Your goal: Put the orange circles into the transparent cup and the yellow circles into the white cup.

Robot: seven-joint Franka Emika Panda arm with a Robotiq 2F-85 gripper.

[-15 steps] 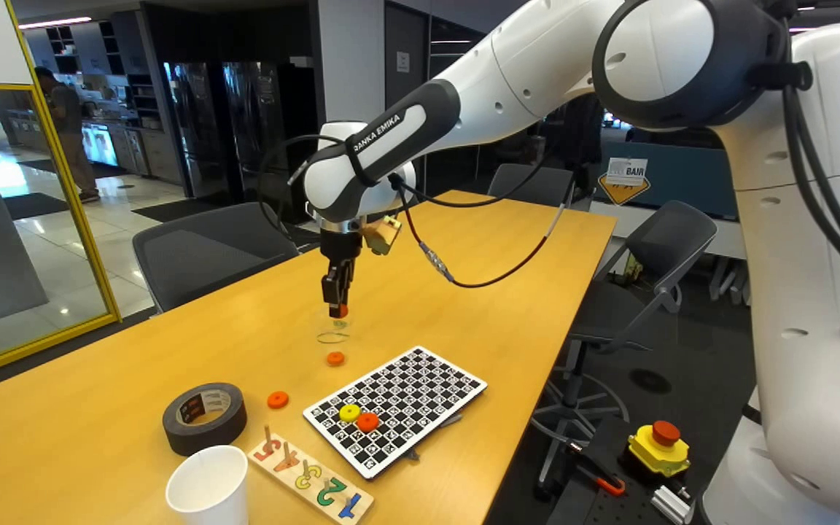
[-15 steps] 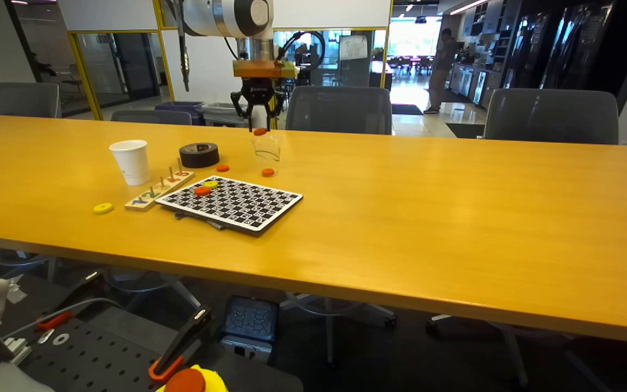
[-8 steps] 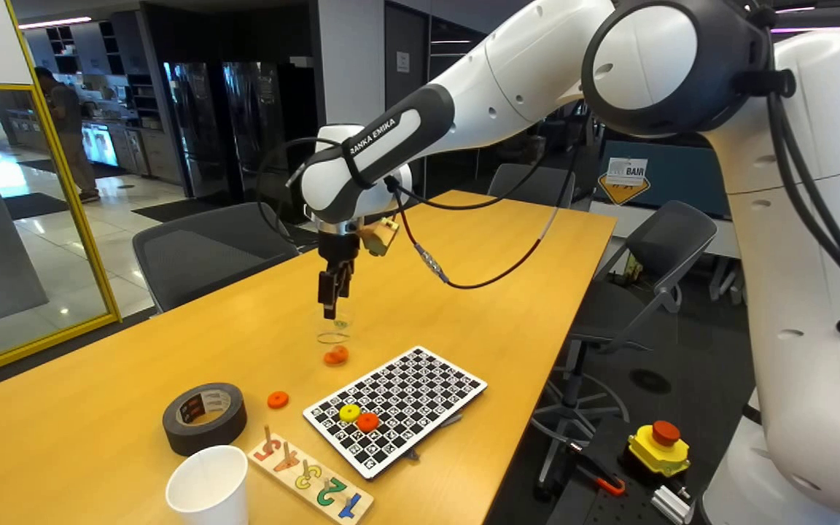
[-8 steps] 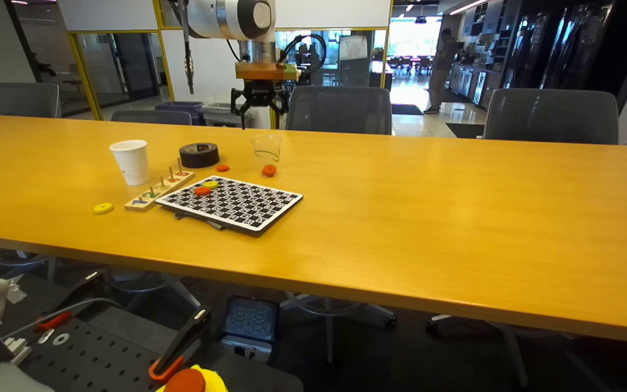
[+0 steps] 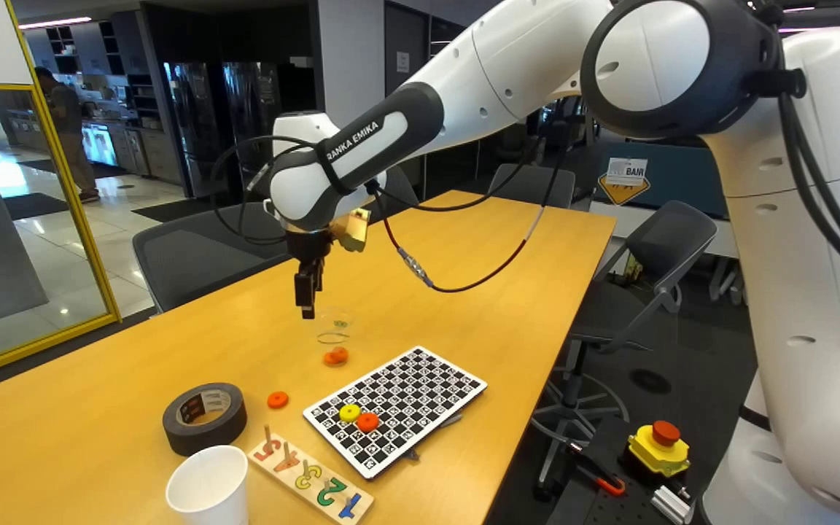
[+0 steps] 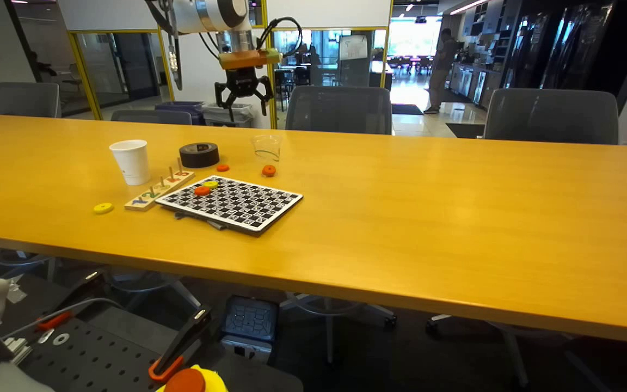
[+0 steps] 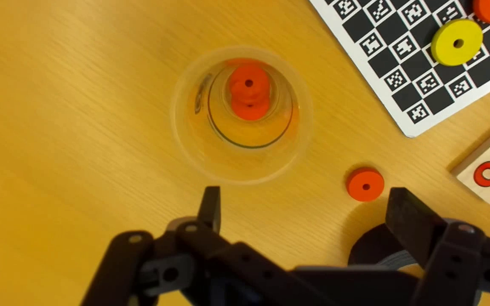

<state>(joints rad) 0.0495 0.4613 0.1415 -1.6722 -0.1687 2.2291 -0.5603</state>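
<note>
Taking the transparent cup (image 6: 266,147) as our reference, we are recording it standing upright on the counter (image 6: 428,218). At its bottom we are seeing two orange circles (image 7: 249,94), one overlapping the other. The gripper (image 6: 248,116) is hovering over to one side of the transparent cup, apart from it; we are noting its fingers (image 7: 211,206) spread wide, the counter showing between them.

A third orange circle (image 5: 278,399) is lying flat on the counter, between the transparent cup and the black tape roll (image 6: 199,158). A fourth orange circle (image 5: 367,422) is resting on the checkered board (image 5: 409,394) near the transparent cup, just beside a yellow circle (image 5: 349,413); whether those two are touching, we are unable to tell. A second yellow circle (image 6: 103,208) is lying on the counter, well apart from the transparent cup, beyond the wooden number board (image 5: 312,483). We are finding the white cup (image 6: 131,166) standing upright, farther from the transparent cup than the tape roll; its floor is lying out of our sight.
</note>
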